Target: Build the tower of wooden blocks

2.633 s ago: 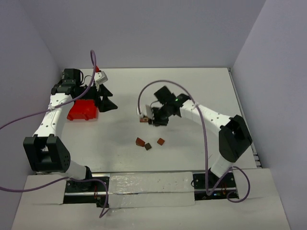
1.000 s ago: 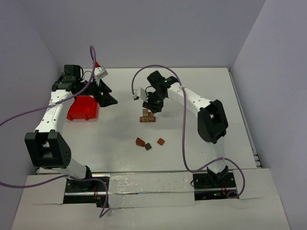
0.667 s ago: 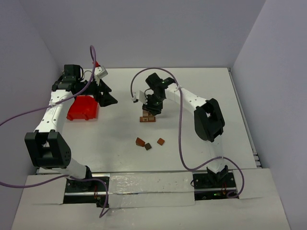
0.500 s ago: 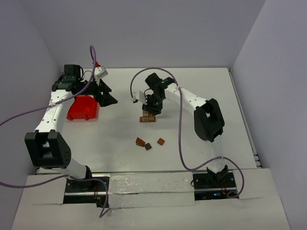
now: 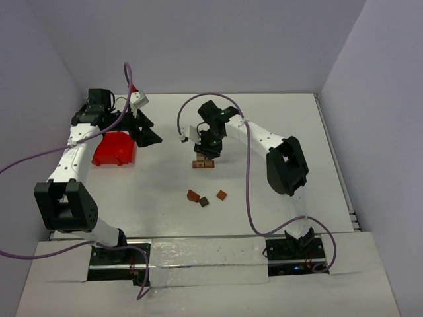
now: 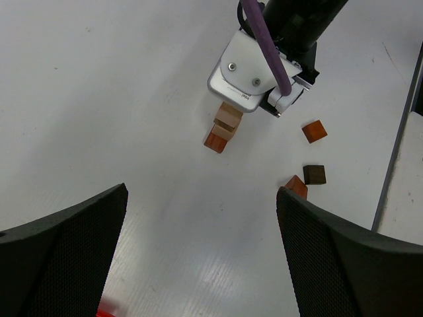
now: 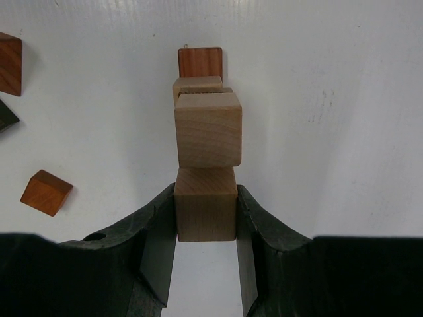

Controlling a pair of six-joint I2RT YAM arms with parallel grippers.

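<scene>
1. Top external view
   - The wood block tower [image 5: 203, 164] stands mid-desk, slightly left of centre, on the white desk [image 5: 277, 132].
   - The right claw [image 5: 206, 152] points down directly over the tower. Its jaw state cannot be read in this view.
   - The left claw [image 5: 148, 134] sits at the far left, spread wide, beside the red bin [image 5: 114, 150].
   - Three loose wood blocks [image 5: 204, 201] lie nearer the arm bases, well apart from the tower.

2. Left wrist view
   - The left claw [image 6: 201, 193] is spread wide and holds nothing.
   - The wood block tower [image 6: 223, 129] shows a reddish-brown block in front of tan ones, partly under the right arm's wrist housing [image 6: 248, 76].
   - The loose wood blocks [image 6: 314, 174] lie to the right.

3. Right wrist view
   - The right claw [image 7: 205, 198] is pinching a tan cube [image 7: 205, 218] between both jaws.
   - The wood block tower [image 7: 208, 129] lies just beyond the cube. Contact between them cannot be determined.
   - Loose wood blocks [image 7: 46, 192] lie to the left.
</scene>
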